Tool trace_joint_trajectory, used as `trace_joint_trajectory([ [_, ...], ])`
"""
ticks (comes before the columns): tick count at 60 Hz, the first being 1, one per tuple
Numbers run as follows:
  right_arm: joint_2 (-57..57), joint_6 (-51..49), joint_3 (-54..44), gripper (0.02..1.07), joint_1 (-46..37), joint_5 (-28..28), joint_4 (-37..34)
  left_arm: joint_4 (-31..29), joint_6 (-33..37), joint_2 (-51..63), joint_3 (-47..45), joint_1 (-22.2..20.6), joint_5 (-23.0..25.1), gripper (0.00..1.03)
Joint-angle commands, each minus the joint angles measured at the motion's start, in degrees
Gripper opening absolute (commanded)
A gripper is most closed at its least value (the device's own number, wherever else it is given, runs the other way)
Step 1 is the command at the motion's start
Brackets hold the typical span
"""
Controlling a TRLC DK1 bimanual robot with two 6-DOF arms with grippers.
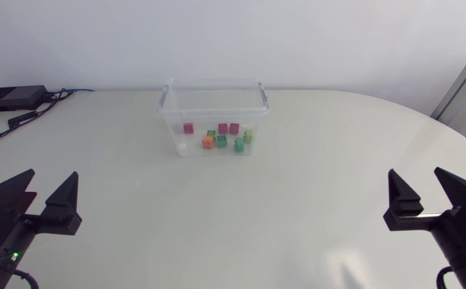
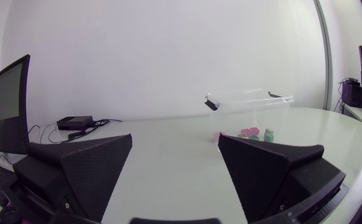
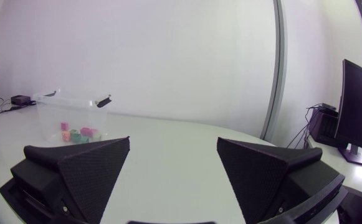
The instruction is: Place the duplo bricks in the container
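Note:
A clear plastic container point(image 1: 214, 106) stands at the far middle of the table. Inside it lie several duplo bricks point(image 1: 220, 136) in pink, green and orange. My left gripper point(image 1: 46, 197) is above the table near the front left edge, open and empty, far from the container. My right gripper point(image 1: 423, 193) is above the table near the front right edge, open and empty as well. In the left wrist view the container point(image 2: 249, 106) with its bricks point(image 2: 250, 133) stands well ahead of the open fingers. From the right wrist, the container point(image 3: 68, 106) and bricks point(image 3: 80, 134) show ahead, off to one side.
A black box point(image 1: 12, 98) with cables lies at the table's far left corner. The wide white tabletop point(image 1: 241, 217) stretches between my two grippers and the container.

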Motion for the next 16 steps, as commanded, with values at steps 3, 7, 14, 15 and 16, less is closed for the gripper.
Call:
trace_joint_trajectory([
  [3, -3.6, 3.6, -3.3, 1.03, 0.7, -1.0, -0.9, -0.7, -4.0, -2.9, -2.6, 0.9, 1.5, 0.96],
  [7, -4.7, 4.3, -4.0, 1.03, 0.8, -1.3, -1.0, -0.9, -4.8, -3.9, -3.1, 1.1, 2.0, 0.96],
  [14, -4.7, 4.3, -4.0, 1.03, 0.8, -1.3, -1.0, -0.9, -4.8, -3.9, -3.1, 1.1, 2.0, 0.96],
  [15, -4.7, 4.3, -4.0, 1.03, 0.8, -1.3, -1.0, -0.9, -4.8, -3.9, -3.1, 1.1, 2.0, 0.96],
  [16, -4.7, 4.3, -4.0, 1.03, 0.8, -1.3, -1.0, -0.9, -4.8, -3.9, -3.1, 1.1, 2.0, 0.96],
])
